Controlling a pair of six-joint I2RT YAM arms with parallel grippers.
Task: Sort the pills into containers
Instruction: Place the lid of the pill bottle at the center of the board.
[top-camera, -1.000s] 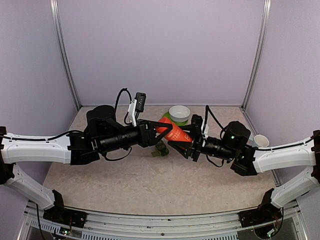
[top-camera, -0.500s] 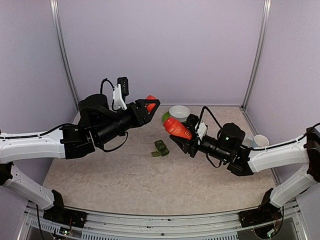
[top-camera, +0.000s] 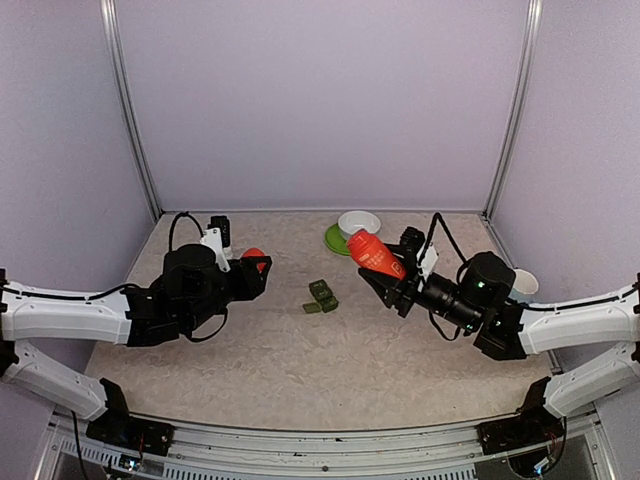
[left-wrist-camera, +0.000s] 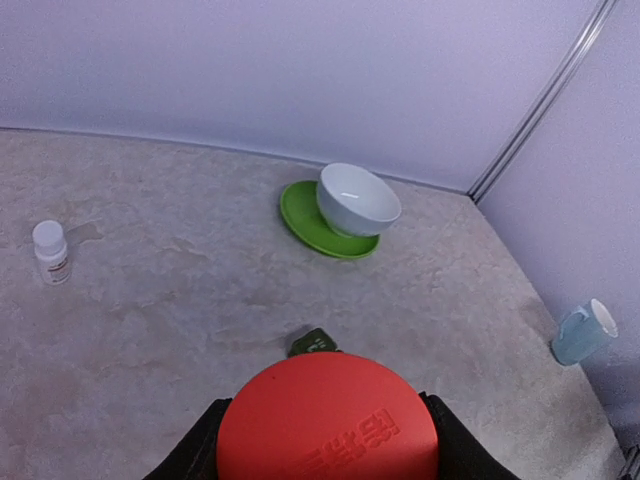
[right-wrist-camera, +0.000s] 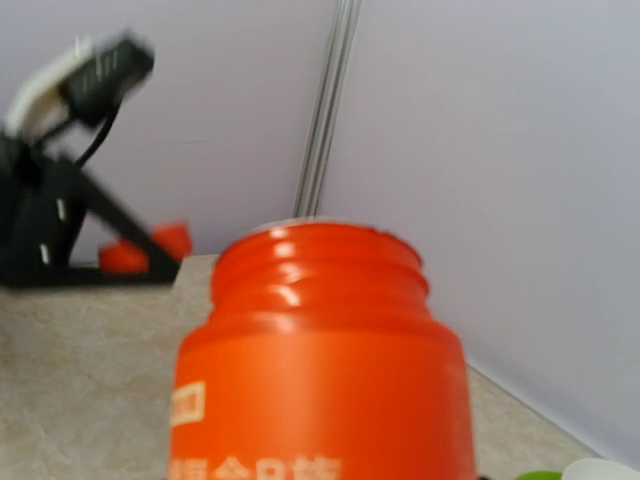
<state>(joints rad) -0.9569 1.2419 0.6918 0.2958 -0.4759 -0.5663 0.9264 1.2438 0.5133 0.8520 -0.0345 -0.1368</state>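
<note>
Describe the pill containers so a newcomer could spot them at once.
Look at the middle of the table, just nearer than the white bowl on its bright green plate. The containers lie there as a small dark green strip of joined square compartments. They are the only boxy, dark green thing; the plate is round and lighter.

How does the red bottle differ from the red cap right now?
Shape: the red bottle is a tall cylinder with a bare threaded neck, while the red cap is a low round disc.
Holder: the bottle is clamped in the right fingers, the cap in the left fingers.
Pose: the bottle is tilted, neck leaning left. The cap faces its wrist camera flat on.
Shared: same orange-red colour, both lettered, both gripped.
</note>
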